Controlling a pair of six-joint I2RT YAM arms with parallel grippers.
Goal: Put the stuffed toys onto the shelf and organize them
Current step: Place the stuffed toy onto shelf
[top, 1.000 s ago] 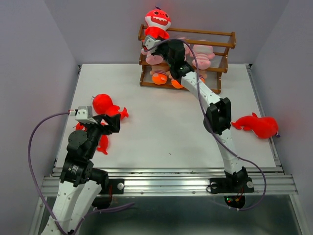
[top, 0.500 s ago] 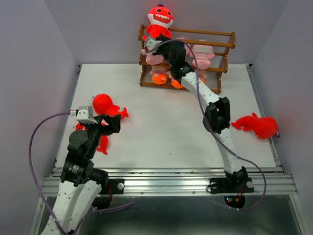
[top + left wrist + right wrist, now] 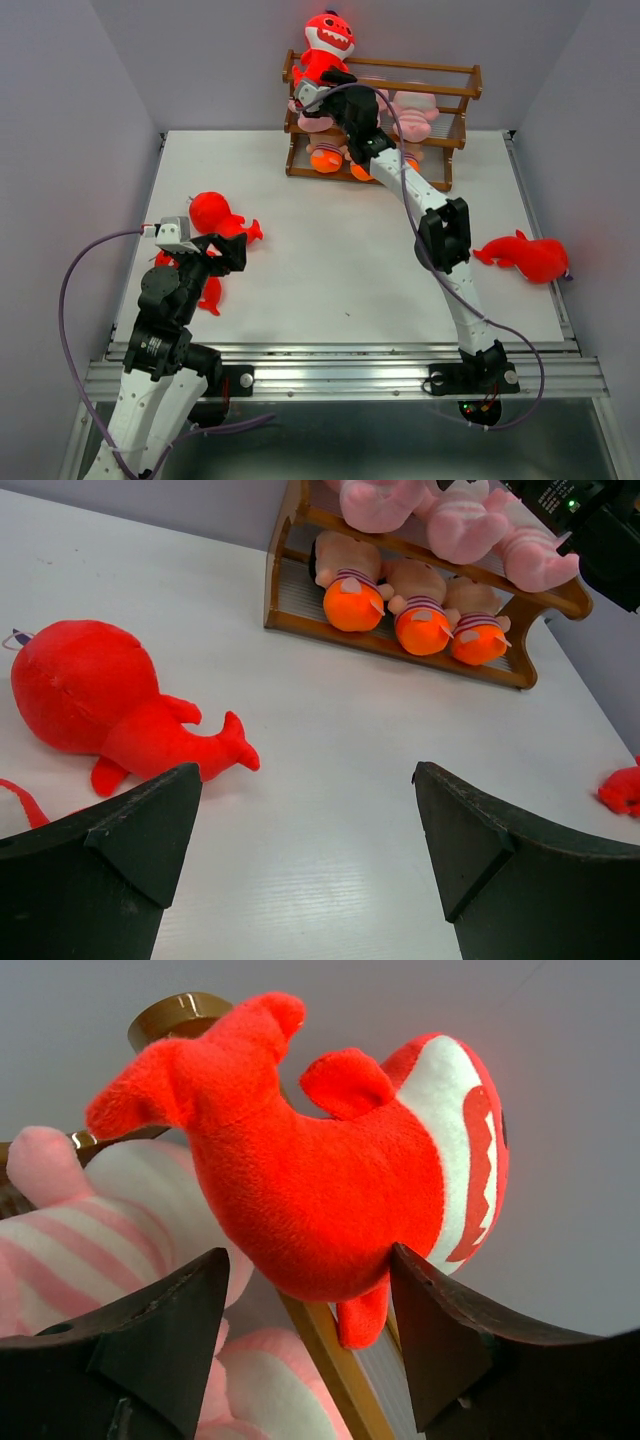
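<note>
Tabletop (image 3: 340,250) white, walls (image 3: 200,60) grey; left tool (image 3: 305,780) agape, empty; right tool (image 3: 306,1258) loose(?) round shark (image 3: 330,1175).

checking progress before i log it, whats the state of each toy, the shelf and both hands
shelf: upright at the table's far edge
top shark: upright on the shelf's top left corner
pink striped toys: lying on the middle tier
orange-footed dolls: lying on the bottom tier
left sharks: lying on the table by the left arm
right shark: lying on the table, far right
left hand: open, empty
right hand: open, flanking the top shark
</note>
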